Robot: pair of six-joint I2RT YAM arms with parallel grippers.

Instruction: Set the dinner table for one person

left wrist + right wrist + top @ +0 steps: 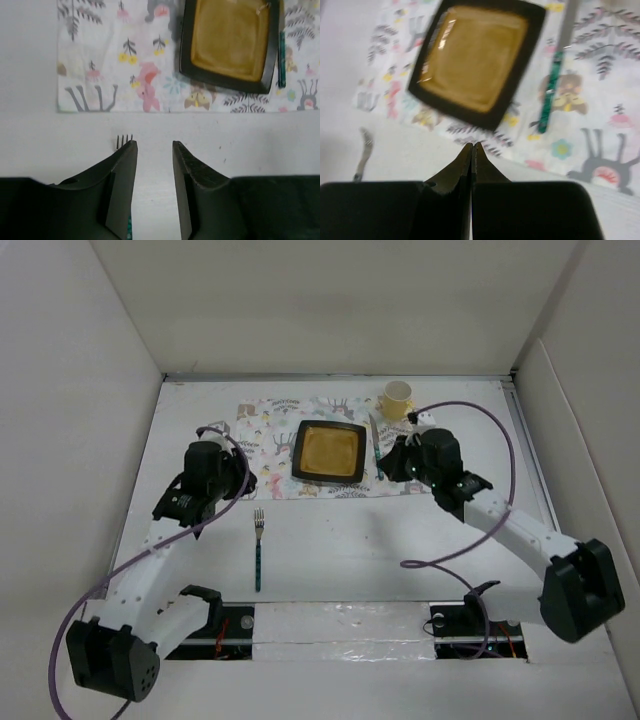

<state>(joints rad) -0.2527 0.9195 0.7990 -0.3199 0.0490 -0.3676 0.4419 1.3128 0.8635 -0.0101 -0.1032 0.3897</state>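
dinner table (330, 540): white matte slab, walled by white panels, spans the whole workspace; everything below sits on it
placemat (270, 435): far centre of the table, thin and flat, printed with animals and leaves
plate (328, 451): square, glossy black rim, amber centre; on the mat, slightly rotated
knife (377, 450): green handle, on the mat just right of the plate
cup (397, 398): yellow, upright, at the mat's far right corner
fork (258, 552): teal handle, metal tines pointing at the mat; on bare table near of the mat, apart from it
left gripper (153, 145): narrow gap, empty; hangs over the fork, tines peek out beyond its left finger, so the fork isn't centred in the gap
right gripper (472, 146): fingers pressed together, nothing held; over the mat's near edge by the knife
step (my read): fork to the left of the plate, not yet done
risk 1: thin fork flat on a hard table; an offset close would likely clip it and skid it away
risk 2: dragging the fork onto the mat could ruck the mat and shift the plate
risk 3: right arm sits close to the cup and knife; a swing could knock them
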